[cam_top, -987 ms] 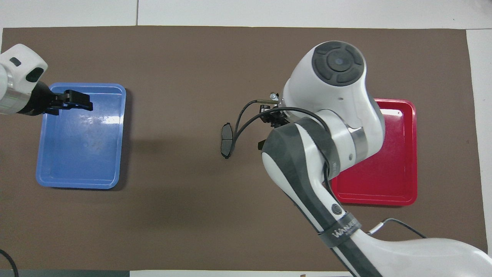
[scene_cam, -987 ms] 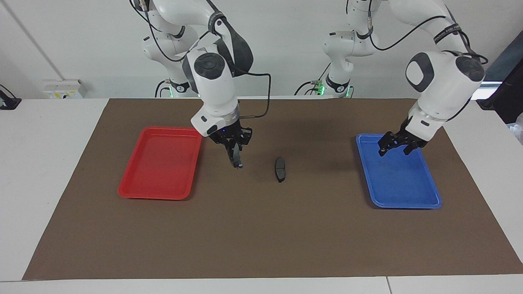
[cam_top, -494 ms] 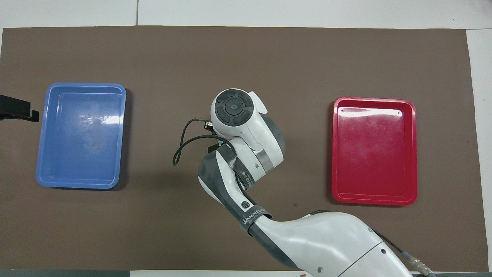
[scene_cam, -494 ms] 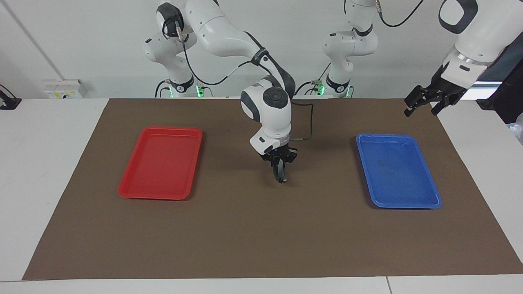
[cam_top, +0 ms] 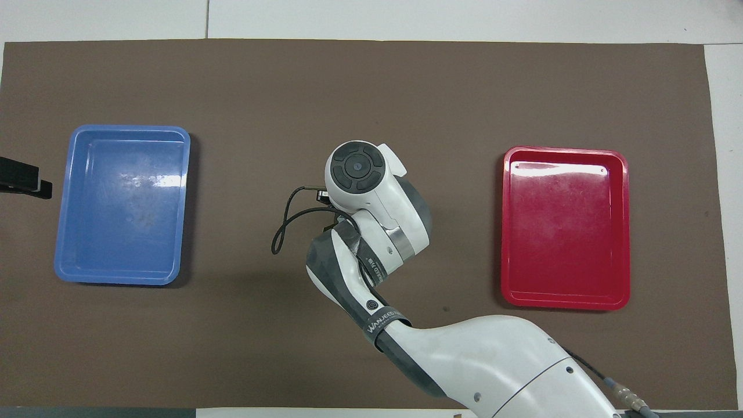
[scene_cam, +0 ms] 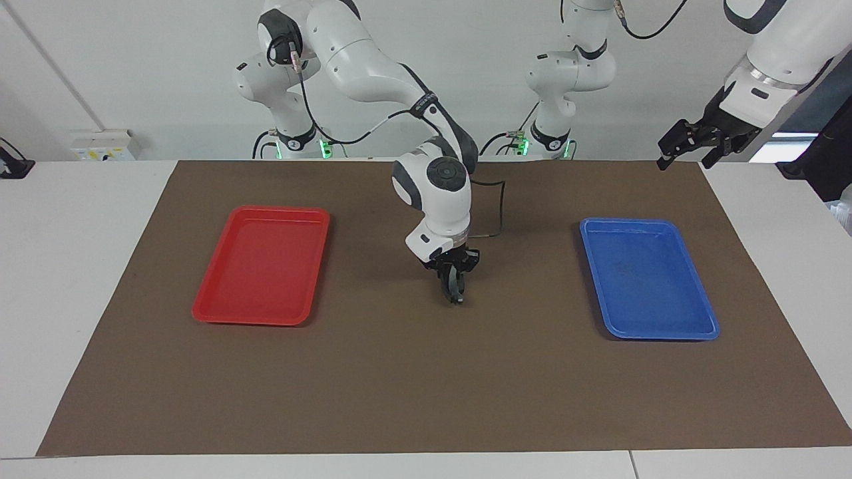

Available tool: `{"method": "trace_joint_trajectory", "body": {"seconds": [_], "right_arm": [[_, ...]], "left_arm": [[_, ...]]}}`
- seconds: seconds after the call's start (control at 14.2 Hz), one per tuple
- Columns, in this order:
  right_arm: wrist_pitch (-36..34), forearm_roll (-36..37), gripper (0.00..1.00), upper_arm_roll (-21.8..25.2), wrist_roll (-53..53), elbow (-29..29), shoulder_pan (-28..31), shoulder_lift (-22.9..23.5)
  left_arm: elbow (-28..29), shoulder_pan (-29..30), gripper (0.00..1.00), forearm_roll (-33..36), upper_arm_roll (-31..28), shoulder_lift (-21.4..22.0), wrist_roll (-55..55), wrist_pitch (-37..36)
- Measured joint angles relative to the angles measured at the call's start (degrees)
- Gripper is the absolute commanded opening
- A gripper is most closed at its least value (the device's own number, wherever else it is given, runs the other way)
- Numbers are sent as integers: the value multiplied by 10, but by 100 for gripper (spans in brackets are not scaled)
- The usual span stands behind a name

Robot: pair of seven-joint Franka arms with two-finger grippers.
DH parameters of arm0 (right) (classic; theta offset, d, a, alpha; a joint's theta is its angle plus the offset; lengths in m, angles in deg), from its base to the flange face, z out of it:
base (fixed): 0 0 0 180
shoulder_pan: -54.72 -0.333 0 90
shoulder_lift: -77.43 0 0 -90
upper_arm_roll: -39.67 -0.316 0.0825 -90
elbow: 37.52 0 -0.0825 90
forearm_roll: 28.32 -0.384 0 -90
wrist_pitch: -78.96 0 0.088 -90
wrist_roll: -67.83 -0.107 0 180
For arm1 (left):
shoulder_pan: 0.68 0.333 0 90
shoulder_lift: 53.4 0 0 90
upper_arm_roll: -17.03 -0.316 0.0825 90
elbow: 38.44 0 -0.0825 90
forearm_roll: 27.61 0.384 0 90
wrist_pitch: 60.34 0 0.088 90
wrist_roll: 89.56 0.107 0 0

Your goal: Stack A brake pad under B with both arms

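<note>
Cannot tell if clenched or released at the right gripper (scene_cam: 454, 287), low over mid-mat (scene_cam: 399, 386). Risks a skewed, sliding stack if let go tilted. Shows a dark pad (scene_cam: 455, 293) right at its tips. Waits spread at the left gripper (scene_cam: 689, 145), over the mat's corner.

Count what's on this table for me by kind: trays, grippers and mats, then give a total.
Trays: 2, a red tray and a blue tray
Grippers: 2, the right gripper low over mid-mat, the left gripper raised at its arm's end
Mats: 1, the brown mat
Total: 5
</note>
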Motion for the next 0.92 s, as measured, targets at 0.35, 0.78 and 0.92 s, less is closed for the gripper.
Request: {"method": "trace_joint_trajectory", "body": {"seconds": [0.35, 0.78, 0.92], "right_arm": [[-11, 0, 0, -2, 48, -7, 0, -2], [-9, 0, 0, -3, 64, -18, -4, -5], [-9, 0, 0, -3, 64, -18, -6, -7]], "left_arm": [[2, 0, 100, 0, 0, 0, 0, 1], [2, 0, 100, 3, 0, 0, 0, 1], [3, 0, 100, 14, 0, 0, 0, 1]]}}
